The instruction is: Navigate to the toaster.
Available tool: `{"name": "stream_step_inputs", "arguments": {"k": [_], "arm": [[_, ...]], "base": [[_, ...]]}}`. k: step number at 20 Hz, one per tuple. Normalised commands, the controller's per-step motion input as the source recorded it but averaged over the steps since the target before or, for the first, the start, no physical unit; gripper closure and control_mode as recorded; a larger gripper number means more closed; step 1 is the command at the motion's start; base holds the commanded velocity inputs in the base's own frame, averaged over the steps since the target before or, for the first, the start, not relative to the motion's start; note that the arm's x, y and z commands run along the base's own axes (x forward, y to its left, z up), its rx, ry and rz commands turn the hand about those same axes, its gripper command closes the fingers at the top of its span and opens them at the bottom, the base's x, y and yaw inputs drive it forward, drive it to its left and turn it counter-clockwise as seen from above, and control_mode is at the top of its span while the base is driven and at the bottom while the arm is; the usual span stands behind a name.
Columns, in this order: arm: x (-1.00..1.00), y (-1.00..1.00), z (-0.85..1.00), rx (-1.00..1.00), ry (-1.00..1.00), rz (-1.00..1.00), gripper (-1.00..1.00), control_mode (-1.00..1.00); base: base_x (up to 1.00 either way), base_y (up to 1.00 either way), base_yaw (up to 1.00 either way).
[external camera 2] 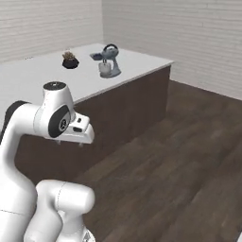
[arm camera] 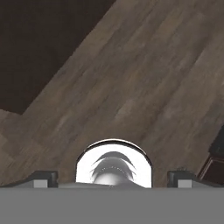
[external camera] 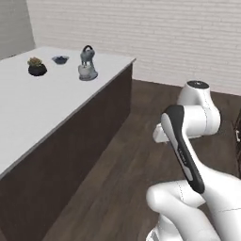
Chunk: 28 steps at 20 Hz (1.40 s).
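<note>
The toaster is out of view. My gripper (arm camera: 113,178) points down at the dark wood floor, its two dark fingertips (arm camera: 43,177) standing far apart at the bottom of the hand view with nothing between them. The arm is folded above the base, with the hand (external camera 2: 80,131) hanging beside the kitchen island's dark side.
A long island with a white top (external camera: 33,108) and dark sides runs along the left. At its far end stand a grey stand mixer (external camera: 87,63), a small bowl (external camera: 60,59) and a plant in a black pot (external camera: 37,67). Open wood floor (external camera 2: 179,156) lies to the right, up to the pale brick wall.
</note>
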Motion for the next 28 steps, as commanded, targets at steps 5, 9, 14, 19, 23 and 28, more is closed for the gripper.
{"name": "stream_step_inputs", "arguments": {"k": [5, 9, 14, 19, 23, 28], "arm": [[0.00, 0.00, 0.00, 0.00, 0.00, 0.00, -1.00, 1.00], [0.00, 0.00, 0.00, 0.00, 0.00, 0.00, -1.00, 1.00], [0.00, 0.00, 0.00, 0.00, 0.00, 0.00, -1.00, 1.00], [0.00, 0.00, 0.00, 0.00, 0.00, 0.00, -1.00, 1.00], [0.00, 0.00, 0.00, 0.00, 0.00, 0.00, -1.00, 1.00], [0.00, 0.00, 0.00, 0.00, 0.00, 0.00, -1.00, 1.00]], "base": [[-0.40, 0.96, 0.71], [-0.22, 1.00, 0.64], [0.00, 1.00, 0.56], [0.00, 1.00, 0.62], [0.19, 0.95, 0.63], [0.79, 0.33, 0.62]]}}
